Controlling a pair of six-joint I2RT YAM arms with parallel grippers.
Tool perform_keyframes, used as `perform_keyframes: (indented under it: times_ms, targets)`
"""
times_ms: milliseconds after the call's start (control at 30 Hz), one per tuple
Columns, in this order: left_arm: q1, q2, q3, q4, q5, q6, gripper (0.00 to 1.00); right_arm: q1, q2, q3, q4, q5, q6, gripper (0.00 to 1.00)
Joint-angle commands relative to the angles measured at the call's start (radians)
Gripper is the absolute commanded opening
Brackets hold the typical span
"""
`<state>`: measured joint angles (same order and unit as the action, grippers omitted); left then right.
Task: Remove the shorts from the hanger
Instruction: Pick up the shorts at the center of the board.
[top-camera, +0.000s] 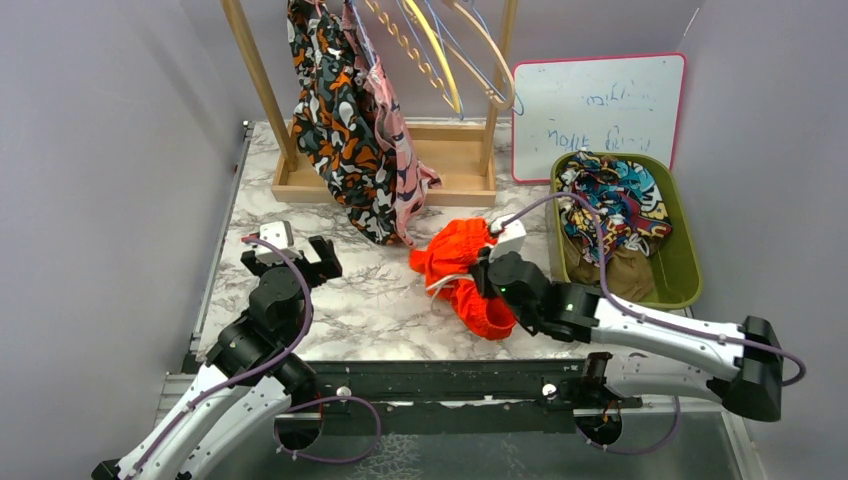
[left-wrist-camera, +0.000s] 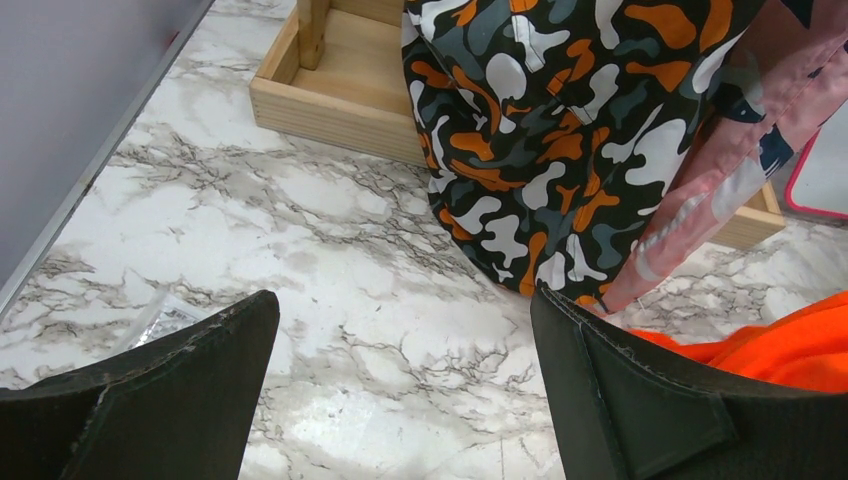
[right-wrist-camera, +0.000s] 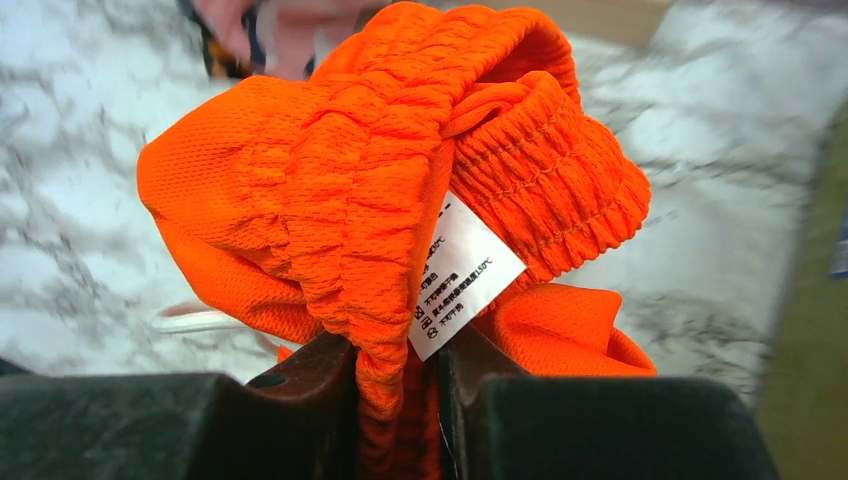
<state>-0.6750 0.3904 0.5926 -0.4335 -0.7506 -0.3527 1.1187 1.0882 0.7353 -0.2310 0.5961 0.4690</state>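
My right gripper (top-camera: 484, 272) is shut on the waistband of the bright orange shorts (top-camera: 463, 270), which bunch over the marble table; in the right wrist view the orange shorts (right-wrist-camera: 380, 190) and their white label fill the frame above my gripper (right-wrist-camera: 398, 370). The black-orange-white blotch shorts (top-camera: 335, 120) and the pink print shorts (top-camera: 398, 160) hang from the wooden rack (top-camera: 262, 80). My left gripper (top-camera: 297, 255) is open and empty over the table, left of the hanging shorts; its wrist view shows the gripper (left-wrist-camera: 405, 340), the blotch shorts (left-wrist-camera: 560, 130) and the pink shorts (left-wrist-camera: 720, 170).
A green bin (top-camera: 682, 250) at the right holds multicolour print shorts (top-camera: 615, 205) and a tan pair (top-camera: 620, 270). Empty hangers (top-camera: 450, 50) hang on the rack. A whiteboard (top-camera: 600, 110) leans at the back. The rack's wooden base (top-camera: 450, 160) sits behind the shorts.
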Motion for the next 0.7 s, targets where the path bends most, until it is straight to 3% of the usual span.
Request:
perform_keyframes:
  times_ms: [0, 167, 400, 467, 600, 667]
  targets:
    - [0.006, 0.007, -0.008, 0.032, 0.022, 0.017, 0.99, -0.004, -0.113, 0.069, -0.085, 0.229, -0.032, 0.01]
    - [0.006, 0.013, -0.008, 0.034, 0.027, 0.02, 0.99, -0.004, -0.208, 0.166, -0.205, 0.365, -0.059, 0.01]
    - [0.007, 0.016, -0.008, 0.035, 0.033, 0.021, 0.99, -0.003, -0.244, 0.281, -0.201, 0.624, -0.23, 0.01]
    - [0.007, 0.016, -0.01, 0.037, 0.034, 0.02, 0.99, -0.004, -0.238, 0.303, -0.137, 0.673, -0.337, 0.01]
    - [0.008, 0.023, -0.01, 0.04, 0.038, 0.023, 0.99, -0.026, -0.217, 0.306, 0.204, 0.679, -0.755, 0.01]
    - [0.008, 0.028, -0.01, 0.039, 0.04, 0.024, 0.99, -0.098, -0.219, 0.334, 0.263, 0.616, -0.826, 0.01]
